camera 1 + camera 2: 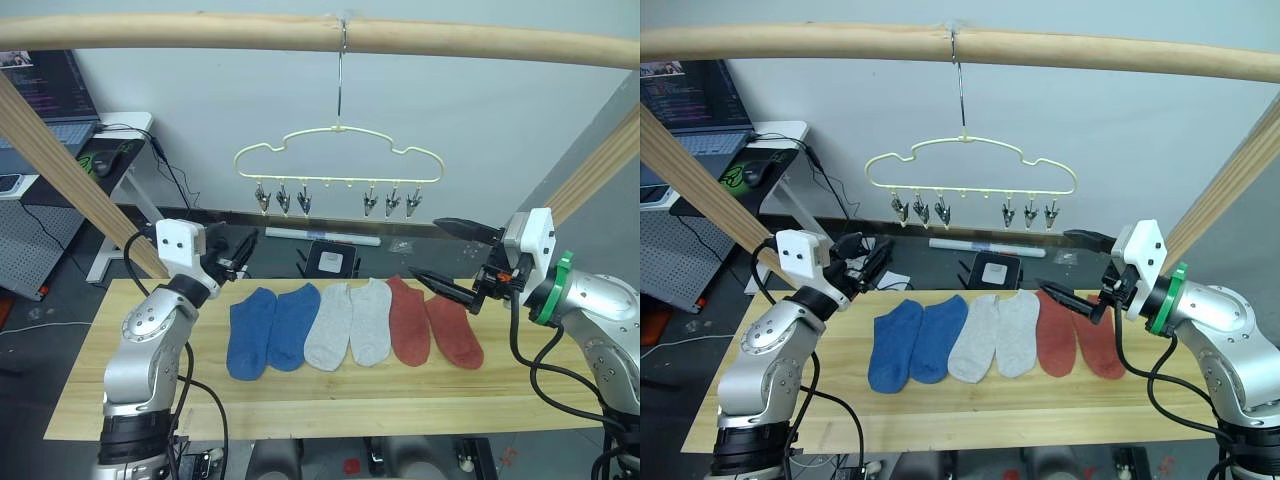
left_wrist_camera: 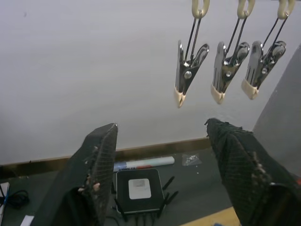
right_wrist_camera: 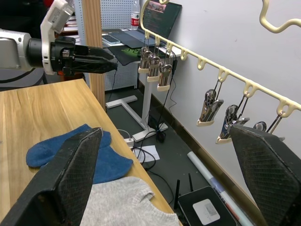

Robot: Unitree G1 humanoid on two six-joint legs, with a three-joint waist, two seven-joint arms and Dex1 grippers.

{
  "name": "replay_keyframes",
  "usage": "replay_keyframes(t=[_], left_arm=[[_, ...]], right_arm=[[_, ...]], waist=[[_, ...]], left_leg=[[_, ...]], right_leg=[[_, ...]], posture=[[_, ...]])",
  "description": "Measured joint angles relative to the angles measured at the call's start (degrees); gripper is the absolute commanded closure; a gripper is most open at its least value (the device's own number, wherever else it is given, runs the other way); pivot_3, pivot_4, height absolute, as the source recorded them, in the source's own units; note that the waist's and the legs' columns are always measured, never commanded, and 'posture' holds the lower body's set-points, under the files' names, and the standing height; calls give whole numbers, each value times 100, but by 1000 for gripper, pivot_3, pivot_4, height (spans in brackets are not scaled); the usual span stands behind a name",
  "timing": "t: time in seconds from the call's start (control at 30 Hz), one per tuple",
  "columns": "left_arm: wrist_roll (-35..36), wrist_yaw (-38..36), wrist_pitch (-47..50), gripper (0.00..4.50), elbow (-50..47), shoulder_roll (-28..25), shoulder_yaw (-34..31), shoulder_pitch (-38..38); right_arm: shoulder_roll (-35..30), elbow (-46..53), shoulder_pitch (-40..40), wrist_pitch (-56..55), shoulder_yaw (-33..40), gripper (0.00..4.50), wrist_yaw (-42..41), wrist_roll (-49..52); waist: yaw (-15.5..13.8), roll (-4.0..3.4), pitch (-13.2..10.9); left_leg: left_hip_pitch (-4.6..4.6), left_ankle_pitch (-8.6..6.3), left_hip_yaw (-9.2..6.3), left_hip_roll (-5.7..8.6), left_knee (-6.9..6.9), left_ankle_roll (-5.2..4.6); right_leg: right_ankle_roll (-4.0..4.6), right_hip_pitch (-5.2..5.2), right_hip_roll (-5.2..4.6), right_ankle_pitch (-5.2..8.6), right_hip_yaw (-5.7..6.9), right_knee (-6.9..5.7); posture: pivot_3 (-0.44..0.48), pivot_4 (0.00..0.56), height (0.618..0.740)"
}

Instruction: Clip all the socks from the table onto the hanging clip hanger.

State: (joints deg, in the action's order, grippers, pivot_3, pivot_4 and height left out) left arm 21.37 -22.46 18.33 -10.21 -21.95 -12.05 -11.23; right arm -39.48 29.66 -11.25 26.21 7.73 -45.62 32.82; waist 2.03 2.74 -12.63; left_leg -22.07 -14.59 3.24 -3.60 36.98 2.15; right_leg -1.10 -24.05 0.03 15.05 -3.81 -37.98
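**Jaws spread and empty on both arms, six socks waiting below**

Jaws on the left gripper (image 1: 238, 254) stand spread with nothing between them, raised above the left end of the worktop (image 1: 300, 400) and aimed towards the hanging clips. The right gripper (image 1: 452, 259) has its jaws wide apart too, one finger high and one low, held high above the worktop, well clear of the socks.

All six socks lie flat in a neat row across the middle of the pale wood, toes towards the robot: two blue socks (image 1: 270, 330) on the left, two light grey socks (image 1: 350, 323) in the centre, two rust red on the right. Neighbours touch or slightly overlap at the edges.

They look soft, light and floppy, so I'd expect one to drape and fold as soon as it is lifted, with no risk of breaking. A pinch at the cuff end, the edge furthest from the robot, seems the best hold, leaving a free hem to feed into a clip. Care is needed not to drag the neighbouring sock along.

The clip hanger (image 1: 338, 150) hangs by its hook from the wooden pole (image 1: 300, 32) above and behind the worktop. Its six metal clips (image 1: 283, 198), three to each side, all hang bare; no sock is up yet.
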Motion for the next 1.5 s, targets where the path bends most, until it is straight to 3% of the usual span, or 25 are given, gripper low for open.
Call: replay_keyframes(t=[0.33, 1.07, 1.5], left_arm=[[-282, 317, -273, 1154, 523, 549, 210, -545], [-780, 560, -617, 1154, 1235, 587, 315, -1200], [-699, 731, -324, 1154, 943, 598, 369, -1241]], right_arm=[[9, 15, -160, 1, -15, 0, 1, -2], [12, 9, -363, 1, -106, 0, 12, -5], [-52, -73, -438, 9, -111, 0, -65, -4]], waist=[[50, 1, 0], [137, 1, 0], [140, 1, 0]], left_leg=[[-5, 0, 2, 1, 1, 0], [-15, 1, 2, 1, 1, 1], [-22, 1, 1, 1, 1, 1]], right_leg=[[-3, 0, 1, -1, 4, 0], [-5, -4, 0, -2, 11, 2], [-5, -7, 0, -2, 15, 2]], posture=[[-110, 237, 740], [-116, 219, 740], [-103, 213, 740]])
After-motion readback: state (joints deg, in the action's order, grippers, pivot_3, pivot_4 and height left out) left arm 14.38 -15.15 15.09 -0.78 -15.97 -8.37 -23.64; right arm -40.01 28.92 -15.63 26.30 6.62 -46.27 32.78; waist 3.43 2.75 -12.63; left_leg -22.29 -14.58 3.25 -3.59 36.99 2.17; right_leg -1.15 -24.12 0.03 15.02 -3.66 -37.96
